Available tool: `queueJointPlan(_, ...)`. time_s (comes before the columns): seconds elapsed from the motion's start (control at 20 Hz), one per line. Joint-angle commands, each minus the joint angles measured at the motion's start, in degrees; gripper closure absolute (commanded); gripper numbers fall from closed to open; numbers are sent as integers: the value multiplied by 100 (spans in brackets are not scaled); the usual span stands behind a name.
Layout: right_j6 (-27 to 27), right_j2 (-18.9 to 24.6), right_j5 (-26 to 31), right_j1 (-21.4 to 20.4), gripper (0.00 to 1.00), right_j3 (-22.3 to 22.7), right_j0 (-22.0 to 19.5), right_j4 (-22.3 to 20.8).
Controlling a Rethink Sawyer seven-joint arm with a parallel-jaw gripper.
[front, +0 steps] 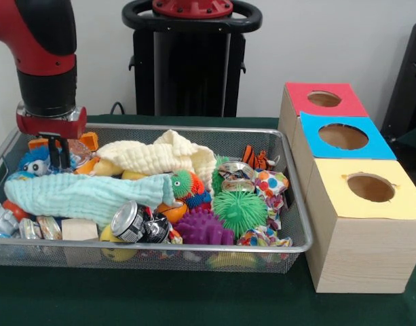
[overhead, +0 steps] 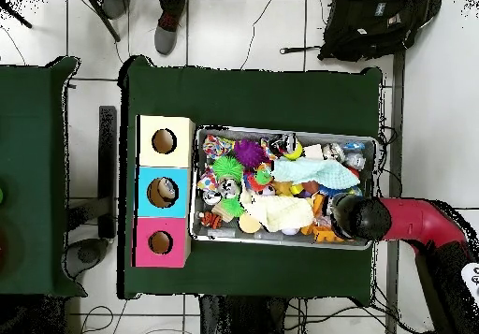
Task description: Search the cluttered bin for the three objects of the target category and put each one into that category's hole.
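Search step: gripper (front: 58,157) down in bin's (front: 294,238) far-left corner, grip unclear; next needs a lift toward the boxes (front: 357,224).

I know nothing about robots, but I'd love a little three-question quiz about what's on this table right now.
1. True or false: the three boxes beside the wire bin each have a round hole in the top.
2. What colour is the top of the middle box? A) green B) blue C) white
3. Fill in: the gripper hangs over the bin's end ____ from the boxes.

Key: 1 true, on the red box, the blue one and the yellow box. 2 B. 3 farthest, by the blue fuzzy toy and above the pale blue cloth.
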Motion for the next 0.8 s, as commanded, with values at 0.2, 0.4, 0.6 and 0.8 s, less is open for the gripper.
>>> queueJointPlan(0.2,-267,68,225,-30,100,263,427,136)
queueJointPlan(0.4,-84,-17,402,-144,100,349,606,304)
queueJointPlan(0.6,-1,-87,523,-216,100,423,715,484)
queueJointPlan(0.8,159,-213,605,-327,100,526,904,670)
